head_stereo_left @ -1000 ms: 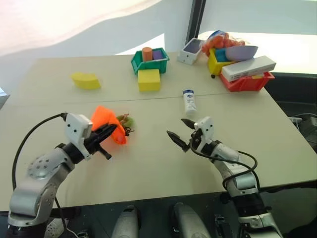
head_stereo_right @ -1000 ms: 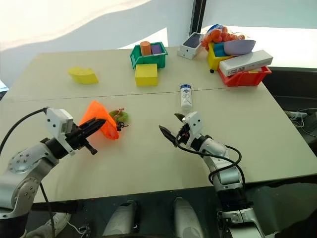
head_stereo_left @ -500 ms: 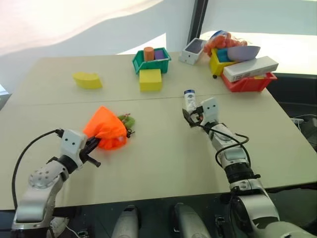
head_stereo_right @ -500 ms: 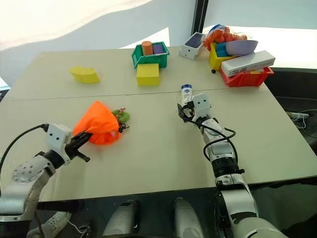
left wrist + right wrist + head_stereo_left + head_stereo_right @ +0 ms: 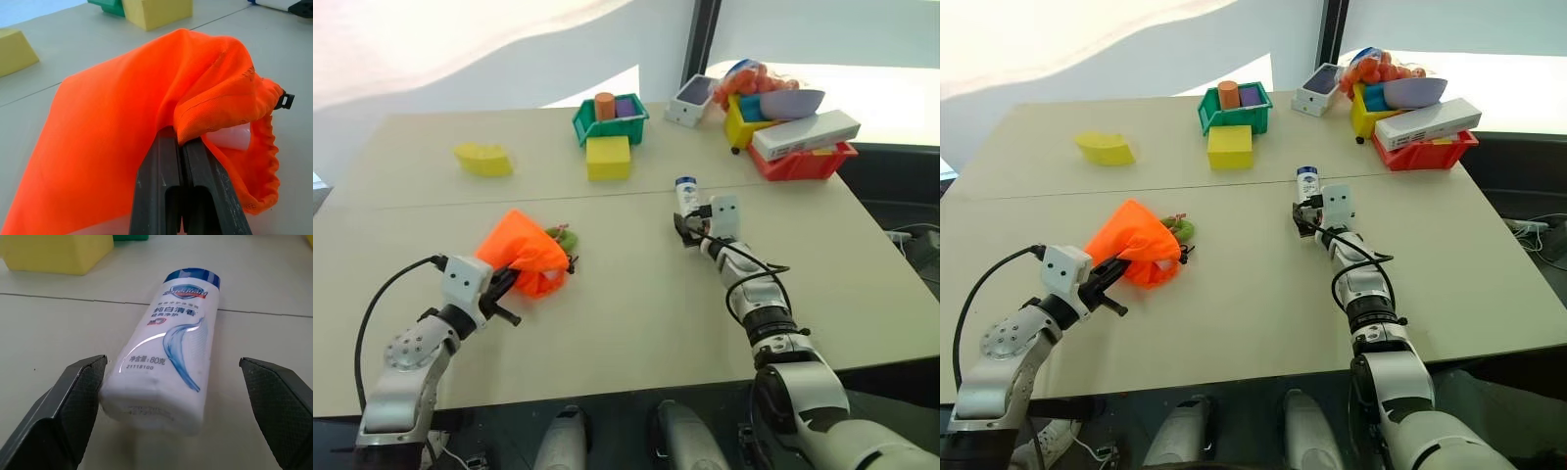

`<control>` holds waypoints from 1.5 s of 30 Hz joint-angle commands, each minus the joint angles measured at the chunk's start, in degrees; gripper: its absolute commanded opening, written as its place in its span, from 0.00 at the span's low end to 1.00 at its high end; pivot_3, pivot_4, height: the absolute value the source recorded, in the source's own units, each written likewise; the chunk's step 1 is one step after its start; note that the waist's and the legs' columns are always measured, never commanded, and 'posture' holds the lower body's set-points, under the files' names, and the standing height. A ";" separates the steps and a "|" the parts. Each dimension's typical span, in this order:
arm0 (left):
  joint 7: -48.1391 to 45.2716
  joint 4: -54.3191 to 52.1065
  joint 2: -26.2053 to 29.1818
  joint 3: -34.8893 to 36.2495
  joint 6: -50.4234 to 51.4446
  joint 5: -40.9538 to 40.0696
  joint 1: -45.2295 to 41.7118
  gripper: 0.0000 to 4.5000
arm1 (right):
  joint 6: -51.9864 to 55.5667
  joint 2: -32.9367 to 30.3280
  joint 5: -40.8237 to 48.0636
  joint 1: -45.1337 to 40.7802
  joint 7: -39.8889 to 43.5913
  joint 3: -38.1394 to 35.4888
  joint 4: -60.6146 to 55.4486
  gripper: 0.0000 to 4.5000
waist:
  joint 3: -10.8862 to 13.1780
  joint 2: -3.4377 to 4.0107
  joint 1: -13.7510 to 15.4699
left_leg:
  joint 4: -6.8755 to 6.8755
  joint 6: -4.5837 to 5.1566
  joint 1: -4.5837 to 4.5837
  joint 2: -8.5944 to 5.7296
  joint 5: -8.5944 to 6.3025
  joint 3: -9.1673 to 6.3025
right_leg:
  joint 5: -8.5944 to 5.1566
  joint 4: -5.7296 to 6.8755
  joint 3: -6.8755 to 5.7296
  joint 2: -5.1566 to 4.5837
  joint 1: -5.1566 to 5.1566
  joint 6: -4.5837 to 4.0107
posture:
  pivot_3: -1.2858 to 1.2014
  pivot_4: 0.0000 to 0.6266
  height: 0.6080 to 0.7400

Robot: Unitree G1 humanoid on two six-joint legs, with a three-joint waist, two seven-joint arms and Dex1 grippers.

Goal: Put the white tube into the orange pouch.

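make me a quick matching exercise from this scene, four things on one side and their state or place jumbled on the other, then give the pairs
Things:
1. white tube
2. orange pouch
3. left gripper
4. yellow block

State or place:
A. shut on a fold of fabric
B. lying on the table between two open fingers
C. in front of the green bin
D. pinched by one edge, mouth open

Pairs: 1-B, 2-D, 3-A, 4-C. The fingers around the tube belong to the right gripper.
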 commanded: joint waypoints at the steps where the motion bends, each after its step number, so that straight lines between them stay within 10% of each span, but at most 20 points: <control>1: -0.34 -0.50 -0.02 1.14 -1.05 -0.78 -0.20 0.00 | -1.39 0.40 0.86 -2.24 -0.38 -1.27 0.20 0.95 | 0.00 0.00 -0.01 | 0.00 0.00 0.00 0.00 0.00 0.00 | -0.01 0.00 0.00 0.00 0.00 -0.01 | 0.52 0.24 1.00; 12: -0.48 -0.55 -0.34 1.29 -0.99 -0.83 -0.22 0.00 | -1.28 0.89 1.04 -1.46 -0.04 -1.59 -1.05 0.82 | 0.01 0.01 -0.01 | -0.01 0.00 0.00 0.00 0.00 0.00 | -0.01 0.00 0.00 0.00 0.00 -0.01 | 0.52 0.24 1.00; 17: -0.68 -0.20 -0.37 1.15 -0.98 -0.74 -0.60 0.00 | -1.03 1.13 1.18 -0.69 -0.32 -1.72 -2.36 0.44 | 0.01 0.01 -0.08 | -0.01 0.00 0.00 0.00 0.00 0.00 | -0.05 0.00 0.00 0.00 0.00 -0.08 | 0.52 0.24 1.00; 25: -1.08 0.31 -0.45 1.59 -0.62 -1.48 -1.14 0.00 | 0.16 0.81 1.42 2.93 2.43 0.00 -11.47 0.44 | 0.02 0.04 -0.08 | -0.04 0.00 0.00 0.00 0.00 0.00 | -0.05 0.00 0.00 0.00 -0.01 -0.07 | 0.52 0.24 1.00; 35: -4.12 3.92 2.25 8.46 6.46 -11.97 -4.32 0.00 | 16.95 -10.87 14.33 23.25 34.87 15.85 -53.83 0.44 | 0.04 0.07 -0.09 | -0.05 0.01 -0.02 0.03 0.00 -0.05 | -0.14 0.00 -0.04 0.01 -0.04 0.02 | 0.52 0.24 1.00; 45: -10.28 6.84 6.91 9.22 14.05 -18.29 -9.29 0.00 | 23.63 -6.27 12.98 18.17 37.29 24.77 -51.98 0.44 | 0.03 0.04 -0.98 | 0.03 0.00 -0.03 0.03 0.00 -0.07 | -0.19 -0.04 -0.07 0.02 -0.02 0.04 | 0.52 0.24 1.00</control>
